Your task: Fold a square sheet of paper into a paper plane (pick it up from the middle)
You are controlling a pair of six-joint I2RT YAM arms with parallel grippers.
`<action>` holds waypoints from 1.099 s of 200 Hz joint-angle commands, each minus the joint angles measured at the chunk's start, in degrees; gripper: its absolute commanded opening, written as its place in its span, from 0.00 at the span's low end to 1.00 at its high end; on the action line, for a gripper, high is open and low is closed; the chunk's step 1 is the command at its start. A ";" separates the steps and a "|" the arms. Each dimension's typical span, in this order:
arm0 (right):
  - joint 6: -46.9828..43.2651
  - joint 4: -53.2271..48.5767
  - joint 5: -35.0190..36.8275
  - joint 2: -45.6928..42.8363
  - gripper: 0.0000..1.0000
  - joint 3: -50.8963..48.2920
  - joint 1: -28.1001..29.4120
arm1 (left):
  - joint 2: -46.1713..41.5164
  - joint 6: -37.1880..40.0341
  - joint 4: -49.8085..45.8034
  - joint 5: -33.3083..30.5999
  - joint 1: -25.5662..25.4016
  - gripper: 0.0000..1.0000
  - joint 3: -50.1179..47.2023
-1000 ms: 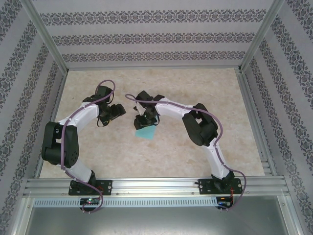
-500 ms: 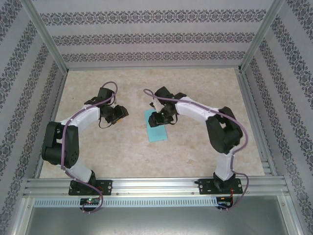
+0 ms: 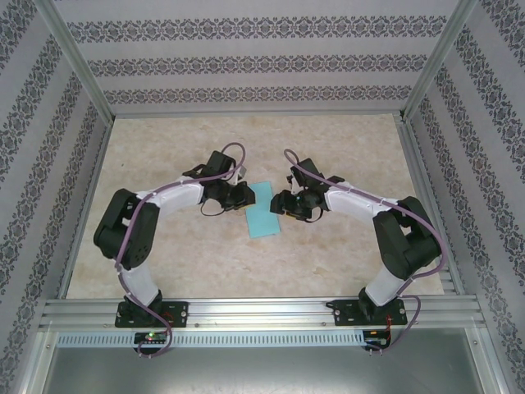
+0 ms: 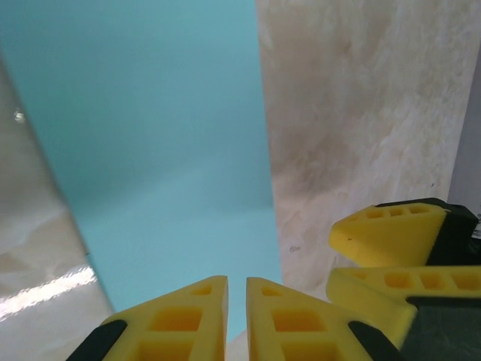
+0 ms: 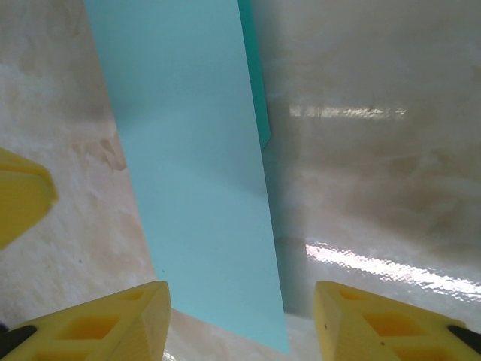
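The square sheet of paper [image 3: 264, 210] lies on the table as a narrow turquoise rectangle, folded over, with a second layer's darker edge along one side in the right wrist view [image 5: 195, 188]. My left gripper [image 3: 245, 197] sits at the paper's left edge. Its yellow fingers [image 4: 180, 320] stand almost together, with a thin slit between them, over the paper [image 4: 150, 135]. My right gripper [image 3: 281, 205] is at the paper's right edge, its fingers [image 5: 113, 323] wide apart and nothing between them. The right gripper's fingers [image 4: 394, 237] also show in the left wrist view.
The table [image 3: 344, 156] is a beige marbled board inside an aluminium frame [image 3: 254, 312], with patterned walls on three sides. Both arms reach in toward the middle. The left gripper's yellow finger [image 5: 22, 192] shows at the left of the right wrist view.
The left arm swung right to the paper's left edge and its jaws closed. The right gripper laid the paper flat, drew off to its right edge and opened wider.
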 commanded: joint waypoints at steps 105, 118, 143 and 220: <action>-2.39 0.79 -5.88 6.08 0.46 -0.19 3.58 | 5.09 2.58 -1.58 -3.97 -0.48 0.12 4.16; -1.47 2.35 -7.12 5.24 0.44 -1.27 3.53 | 5.46 2.65 -1.78 -3.99 -0.47 0.12 4.29; 0.96 4.99 -7.51 3.16 0.38 -3.34 3.02 | 6.35 2.63 -1.85 -3.95 -0.45 0.11 4.28; 7.00 6.74 -5.92 0.08 0.15 -5.38 2.01 | 9.26 3.09 -3.28 -4.63 -0.44 0.10 4.96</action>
